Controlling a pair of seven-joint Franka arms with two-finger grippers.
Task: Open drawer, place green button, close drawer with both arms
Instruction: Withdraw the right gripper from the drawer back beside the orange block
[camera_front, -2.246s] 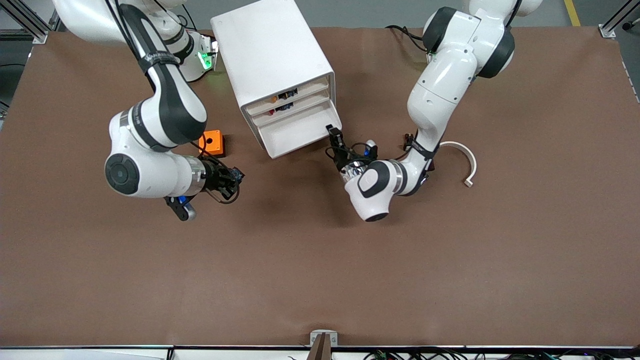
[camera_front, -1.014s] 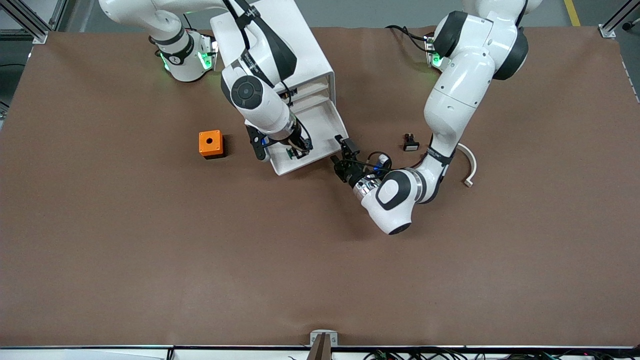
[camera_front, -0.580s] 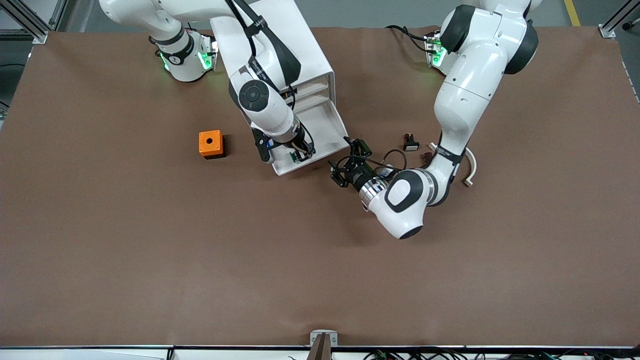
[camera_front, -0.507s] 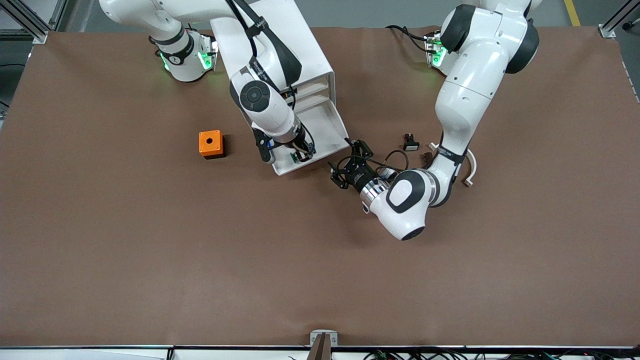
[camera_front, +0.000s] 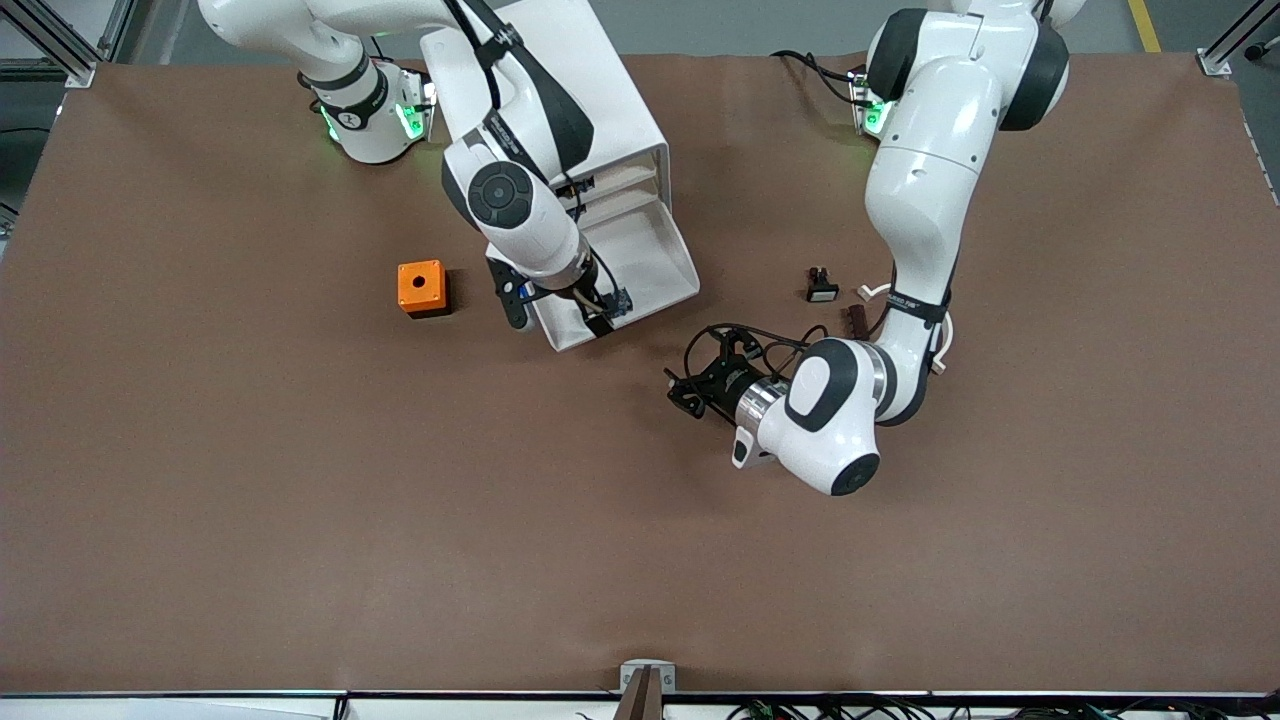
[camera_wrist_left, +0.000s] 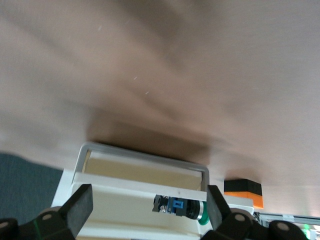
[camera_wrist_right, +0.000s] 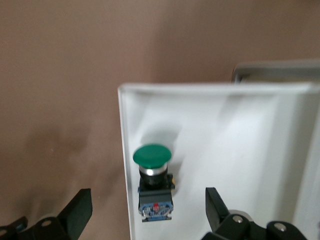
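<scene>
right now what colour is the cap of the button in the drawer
Green, a round green cap on the button; it shows best in the right wrist view.

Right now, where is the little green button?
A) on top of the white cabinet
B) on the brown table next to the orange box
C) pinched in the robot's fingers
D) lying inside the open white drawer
D: the right wrist view shows the green button lying on the floor of the open drawer, with the right gripper open above it, touching nothing.

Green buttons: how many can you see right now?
1. The button lies in the open drawer, under the right hand. The upper drawers could hide more.
</scene>
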